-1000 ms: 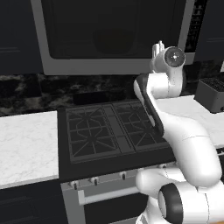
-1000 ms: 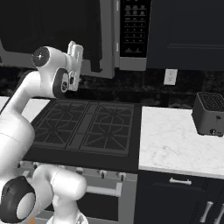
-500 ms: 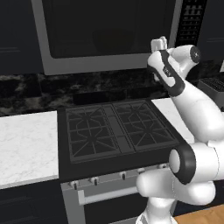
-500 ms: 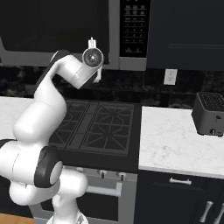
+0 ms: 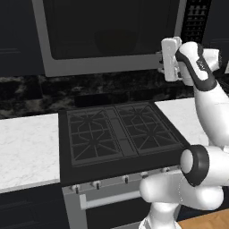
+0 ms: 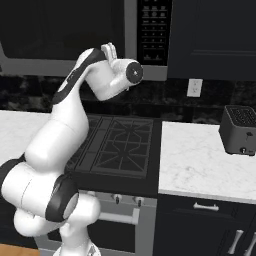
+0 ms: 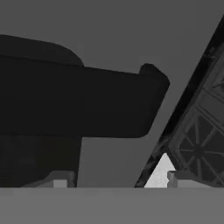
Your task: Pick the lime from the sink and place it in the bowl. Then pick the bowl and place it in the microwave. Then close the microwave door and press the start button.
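Microwave door (image 5: 112, 36) stands shut, its dark glass window stretching away to the left of the pincer (image 5: 169, 58), which is raised to the door's lower right corner. The arm climbs from the base, bends at a high elbow and turns the hand toward the microwave (image 6: 75, 35), so that in the right base view the pincer (image 6: 110, 50) lies just beside the grey frame, a little left of the black keypad panel (image 6: 152, 30). Whether the fingertips (image 6: 109, 49) actually touch the frame I cannot tell. In the hand view the two finger tips (image 7: 59, 179) stand well apart at the bottom, nothing between them, so the pincer is wide and holds nothing. Ahead of them lies the grey door face with what seems to be the dark bar handle (image 7: 87, 103) running across. Below the pincer sits the black gas stove (image 5: 118, 132), flanked by white marble table (image 6: 200, 160); a dark toaster (image 6: 240, 131) stands on it far to the right.
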